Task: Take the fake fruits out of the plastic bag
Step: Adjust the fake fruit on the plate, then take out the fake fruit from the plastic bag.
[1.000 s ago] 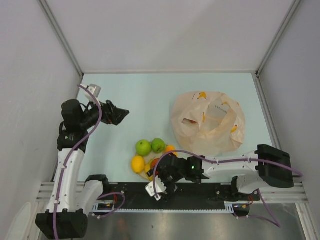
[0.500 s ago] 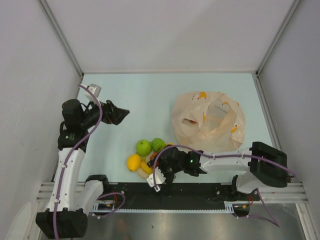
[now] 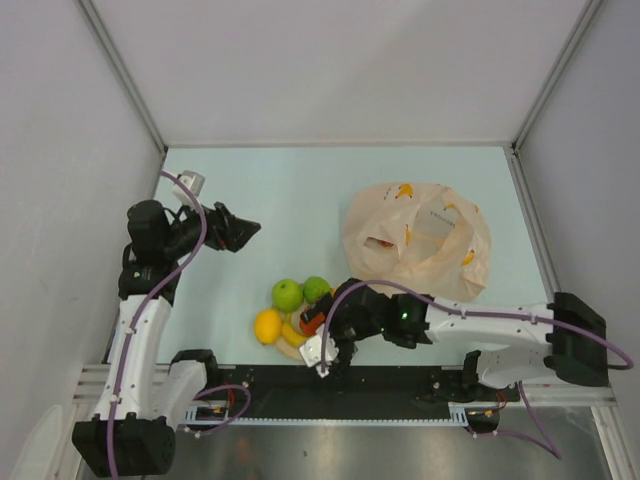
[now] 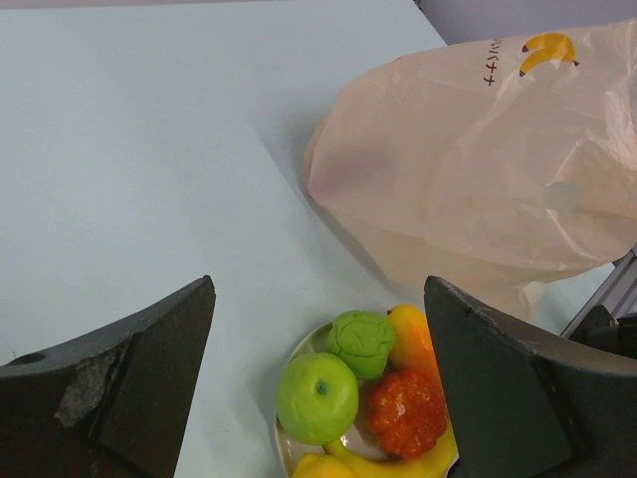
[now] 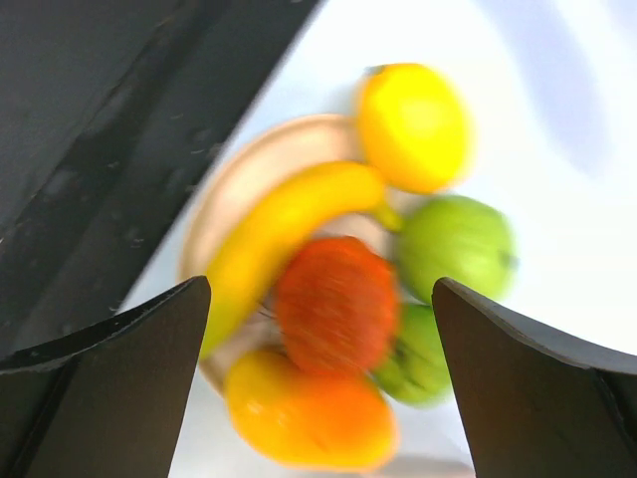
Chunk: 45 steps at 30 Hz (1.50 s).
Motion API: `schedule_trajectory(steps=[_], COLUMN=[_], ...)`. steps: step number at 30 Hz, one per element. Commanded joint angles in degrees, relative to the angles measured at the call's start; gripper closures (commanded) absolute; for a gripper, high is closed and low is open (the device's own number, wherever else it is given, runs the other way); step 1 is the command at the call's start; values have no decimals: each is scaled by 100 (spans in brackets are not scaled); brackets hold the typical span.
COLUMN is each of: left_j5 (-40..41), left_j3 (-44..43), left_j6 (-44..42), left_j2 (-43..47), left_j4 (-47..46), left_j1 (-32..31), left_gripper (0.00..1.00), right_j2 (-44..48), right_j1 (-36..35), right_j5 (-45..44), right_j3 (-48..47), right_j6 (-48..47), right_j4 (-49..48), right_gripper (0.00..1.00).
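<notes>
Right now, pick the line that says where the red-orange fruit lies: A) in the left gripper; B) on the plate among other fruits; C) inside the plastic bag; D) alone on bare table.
B: the red-orange fruit rests on the plate beside the banana and a green apple, outside the plastic bag.

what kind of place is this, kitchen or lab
Probably a robot lab test cell: plain white panels wall in a pale table, a left arm and right arm are bolted to a rail, with fake fruits as props.
</notes>
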State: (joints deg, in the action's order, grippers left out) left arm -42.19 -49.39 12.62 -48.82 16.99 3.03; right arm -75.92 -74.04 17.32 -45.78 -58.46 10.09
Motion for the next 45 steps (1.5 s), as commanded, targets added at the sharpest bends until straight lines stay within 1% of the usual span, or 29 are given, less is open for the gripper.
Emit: schedule_trajectory(steps=[1,4,5,6,8,9,10,12,13,15,16,17,18,19,20,21,22,25,26,27,29,31,34,35,36,39,40,43,45], left_j5=[-61,-192,-323,-533,-789,-834,-834,-808,-703,-580,-440,-334,-246,-115,-44,79,280,886,1263,1466,1757,1750,2319,2626,3168,4355,4456,4571,4457], left_j3=[61,-106,-315,-456,-886,-1010,-1125,-1511,-1678,-2179,-2529,-2706,-2873,-3206,-3365,-3489,-3708,-4034,-4131,-4262,-4842,-5237,-5467,-5459,-5407,-4907,-4540,-3958,-3886], left_j6=[65,-5,-75,-345,-785,-1231,-1453,-2058,-2271,-2849,-3053,-3429,-3590,-3731,-3923,-3978,-4039,-4241,-4277,-4251,-4242,-4294,-4365,-4313,-4260,-4128,-4127,-3848,-3663], left_j2=[13,-84,-197,-268,-478,-549,-628,-1014,-1198,-1733,-1893,-2060,-2410,-2570,-2780,-3130,-3343,-3983,-4126,-4292,-4811,-5179,-5410,-5462,-5437,-5104,-4972,-4514,-4531], left_j4=[-205,-162,-118,-30,408,593,908,1226,1532,1771,2007,2088,2158,2142,2124,2002,1940,1493,1334,1150,1174,1210,1393,1403,1394,1254,1184,990,1025], left_j1=[40,-21,-169,-249,-914,-1153,-1608,-2050,-2487,-2955,-3418,-3649,-3886,-4289,-4476,-4669,-5045,-5714,-5847,-5953,-6165,-6244,-6489,-6560,-6648,-6903,-6964,-7000,-7009], left_gripper=[9,9,9,8,8,7,7,7,6,6,6,6,6,6,6,6,6,0,0,0,0,1,6,10,11,13,12,12,12], right_j2=[683,1017,1174,1272,1500,1597,1685,1957,2045,2256,2309,2362,2476,2520,2564,2608,2635,2582,2556,2547,2547,2538,2442,2389,2363,2284,2275,2152,2003], right_j1=[267,609,732,1029,1338,1635,1839,2155,2479,2875,3339,3639,3938,4611,4957,5274,5956,6716,7084,7201,7516,7641,7790,7826,7852,7844,7835,7669,7510], right_j5=[-299,-615,-746,-765,-765,-739,-687,-476,-432,-195,-98,111,235,550,744,929,1305,1974,2133,2248,2363,2399,2268,2267,2258,2232,2319,2346,2215], right_j3=[-993,-1450,-1556,-1653,-1951,-2031,-2179,-2260,-2260,-2260,-2251,-2242,-2242,-2242,-2242,-2242,-2242,-2566,-2715,-2935,-3059,-3077,-3077,-3077,-3077,-3112,-3121,-3104,-3086], right_j6=[598,1072,1430,1555,1845,1986,2074,2286,2312,2217,2155,2085,1936,1839,1733,1567,1548,1828,1916,2030,2399,2461,2681,2847,2918,3217,3209,3270,3619], right_j4=[748,1328,1477,1896,2669,2883,3102,3735,3929,4491,4650,4843,4906,4959,5046,5090,5100,5135,5222,5231,5171,5153,5030,5003,4977,4836,4836,4784,4635], right_gripper=[0,0,0,0,1,2,5,9,13,17,21,22,23,23,23,22,21,16,14,11,11,11,15,16,17,17,17,19,20])
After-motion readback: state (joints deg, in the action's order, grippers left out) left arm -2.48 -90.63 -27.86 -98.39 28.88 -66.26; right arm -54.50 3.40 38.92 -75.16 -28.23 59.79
